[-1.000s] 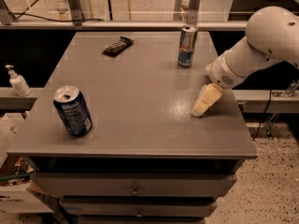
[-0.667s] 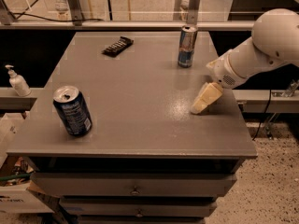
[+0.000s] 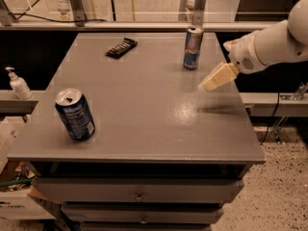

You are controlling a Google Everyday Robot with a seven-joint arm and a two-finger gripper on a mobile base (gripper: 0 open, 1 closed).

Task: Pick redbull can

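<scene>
The redbull can is tall and slim, blue and silver with a red mark, and stands upright at the far right of the grey table. My gripper hangs on the white arm over the table's right side. It is in front of and to the right of the can, a short way from it, and not touching it.
A wider dark blue can with white print stands at the front left. A black ridged bar lies at the far left-centre. A sanitiser bottle stands on a ledge to the left. The table's right edge lies just under the arm.
The gripper has lifted off the tabletop and moved toward the far right, closer to the redbull can. The cans have not moved.
</scene>
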